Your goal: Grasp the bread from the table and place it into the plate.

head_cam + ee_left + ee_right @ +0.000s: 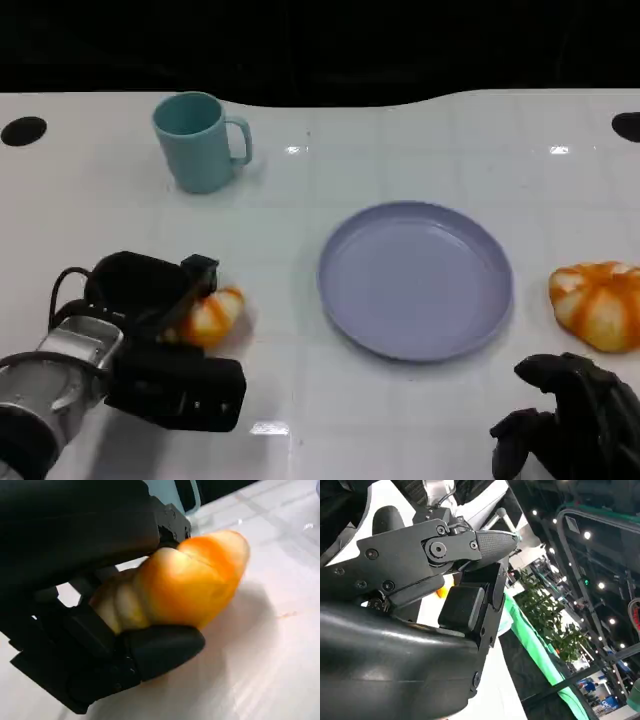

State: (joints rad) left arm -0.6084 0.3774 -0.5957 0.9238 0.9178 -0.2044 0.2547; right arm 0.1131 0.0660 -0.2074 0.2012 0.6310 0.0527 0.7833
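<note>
Between the closed fingers of the left hand (165,330), the bread (212,315).

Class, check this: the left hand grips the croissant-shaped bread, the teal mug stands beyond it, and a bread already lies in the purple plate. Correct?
Not quite. In the head view the purple plate holds nothing; the round bread lies on the table beside it. The rest stands.
</note>
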